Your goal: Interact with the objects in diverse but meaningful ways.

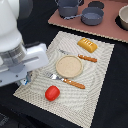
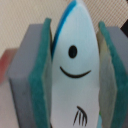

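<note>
Jaws pinch the white toy between teal pads, above the placemat on the counter. Pots sit on a pink board; bread, then tomato, lie on the placemat.

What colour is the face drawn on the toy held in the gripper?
Black, on the white toy with a blue stripe; the wrist view shows it best.

white rounded arm, boxy white wrist block, 2 grey fingers with teal pads
</note>
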Controlling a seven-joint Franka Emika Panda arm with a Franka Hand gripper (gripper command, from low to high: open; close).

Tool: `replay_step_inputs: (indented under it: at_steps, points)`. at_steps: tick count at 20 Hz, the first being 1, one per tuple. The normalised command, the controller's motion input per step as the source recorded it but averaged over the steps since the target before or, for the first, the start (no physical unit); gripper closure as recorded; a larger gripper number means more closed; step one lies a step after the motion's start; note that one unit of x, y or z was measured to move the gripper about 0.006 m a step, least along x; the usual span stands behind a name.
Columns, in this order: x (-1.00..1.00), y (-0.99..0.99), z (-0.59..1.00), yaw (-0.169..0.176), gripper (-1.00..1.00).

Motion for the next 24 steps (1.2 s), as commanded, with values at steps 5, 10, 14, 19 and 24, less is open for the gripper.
replay_step_inputs:
  at_steps: [5,10,14,19,24]
  points:
    - [0.71,-0.14,0.0,-0.092,1.0]
    - [0.9,-0.01,0.06,-0.108,1.0]
    - [0.76,-0.07,0.07,-0.13,-1.0]
    - [-0.03,-0.26,0.03,-0.006,-1.0]
    - [-0.11,-0.04,0.84,0.0,-1.0]
